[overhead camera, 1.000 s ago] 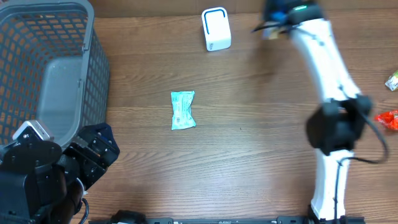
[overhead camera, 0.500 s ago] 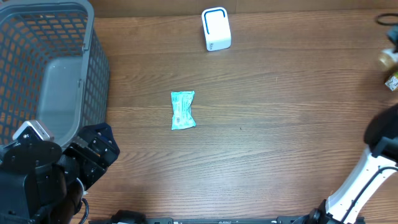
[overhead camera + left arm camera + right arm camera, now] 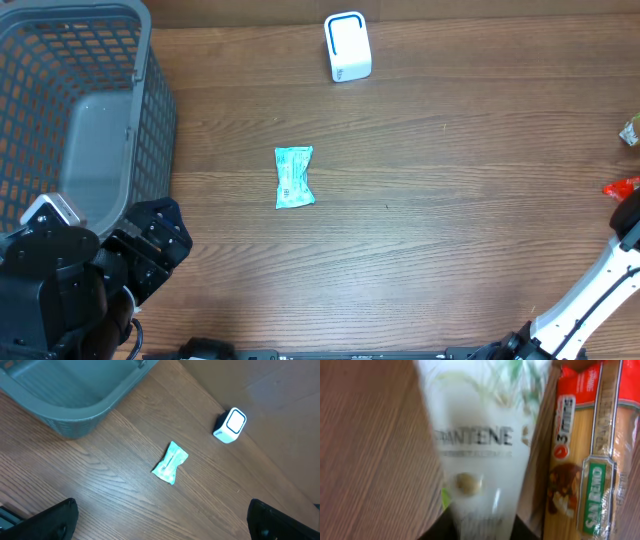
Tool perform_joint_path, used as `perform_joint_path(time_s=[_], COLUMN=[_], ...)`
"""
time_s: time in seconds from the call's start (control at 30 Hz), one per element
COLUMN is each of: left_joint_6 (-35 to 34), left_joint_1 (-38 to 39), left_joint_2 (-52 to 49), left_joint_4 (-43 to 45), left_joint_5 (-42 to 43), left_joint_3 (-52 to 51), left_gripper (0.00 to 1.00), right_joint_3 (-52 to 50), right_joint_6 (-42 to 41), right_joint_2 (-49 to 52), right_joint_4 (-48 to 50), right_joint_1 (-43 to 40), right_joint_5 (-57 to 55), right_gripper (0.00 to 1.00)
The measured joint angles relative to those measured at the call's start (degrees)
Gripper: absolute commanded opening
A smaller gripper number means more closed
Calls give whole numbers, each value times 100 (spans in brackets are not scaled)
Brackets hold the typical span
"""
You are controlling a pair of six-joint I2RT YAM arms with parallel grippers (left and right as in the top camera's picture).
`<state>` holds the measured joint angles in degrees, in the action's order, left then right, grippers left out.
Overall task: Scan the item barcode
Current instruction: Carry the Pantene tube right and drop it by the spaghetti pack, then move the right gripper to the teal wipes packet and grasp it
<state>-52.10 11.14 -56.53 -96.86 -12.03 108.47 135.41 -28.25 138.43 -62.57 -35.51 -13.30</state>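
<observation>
— How are the arms posed?
— Left arm (image 3: 70,290) is held high beside the grey mesh plastic basket (image 3: 150,120), whose grey floor shows. Left gripper (image 3: 162,522) is spread wide, holding nothing. Right arm (image 3: 600,290) is at the wooden table's (image 3: 450,200) right edge.
— And the right gripper (image 3: 482,529)?
— I can't tell its grip. A blurred white Pantene tube (image 3: 480,460) fills its view, just beside a red spaghetti packet (image 3: 585,460).

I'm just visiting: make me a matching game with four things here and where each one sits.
Things:
1 basket
2 white box
3 teal packet
4 pasta pack

Places:
A middle of the table
B left side, grey mesh
C beside the Pantene tube, right wrist view
D far edge, top centre

Pairs: 1-B, 2-D, 3-A, 4-C.
</observation>
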Motion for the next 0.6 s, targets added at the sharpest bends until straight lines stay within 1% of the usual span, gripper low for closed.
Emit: perform_joint_path(time_s=[0.03, 0.07, 0.13, 0.23, 0.33, 0.43, 0.47, 0.5, 0.53, 0.57, 0.6], left_joint_6=[2, 2, 0, 2, 2, 0, 2, 2, 2, 2, 2], left_joint_1=[0, 0, 0, 0, 0, 0, 0, 0, 0, 0, 0], left_joint_2=[0, 0, 0, 0, 0, 0, 0, 0, 0, 0, 0], left_joint_4=[0, 0, 0, 0, 0, 0, 0, 0, -2, 0, 0], left_joint_5=[0, 0, 2, 0, 0, 0, 0, 0, 0, 0, 0], left_joint_3=[0, 0, 0, 0, 0, 0, 0, 0, 0, 0, 0], left_gripper=[100, 100, 100, 100, 100, 100, 100, 100, 100, 100, 100], right_joint_3=[0, 0, 0, 0, 0, 0, 0, 0, 0, 0, 0], right_joint_6=[-9, -17, -20, -28, -28, -28, -26, -24, -4, 63, 111], right_joint_2=[0, 0, 0, 0, 0, 0, 0, 0, 0, 0, 0], right_joint_4=[20, 15, -22, -83, -258, -420, -490, -566, -649, -750, -813], right_joint_1=[2, 2, 4, 15, 26, 31, 33, 35, 37, 42, 55], right_joint_5=[2, 7, 9, 4, 46, 282, 439, 619, 850, 1119, 1377], right_gripper=[48, 53, 55, 63, 67, 68, 66, 57, 41, 36, 36])
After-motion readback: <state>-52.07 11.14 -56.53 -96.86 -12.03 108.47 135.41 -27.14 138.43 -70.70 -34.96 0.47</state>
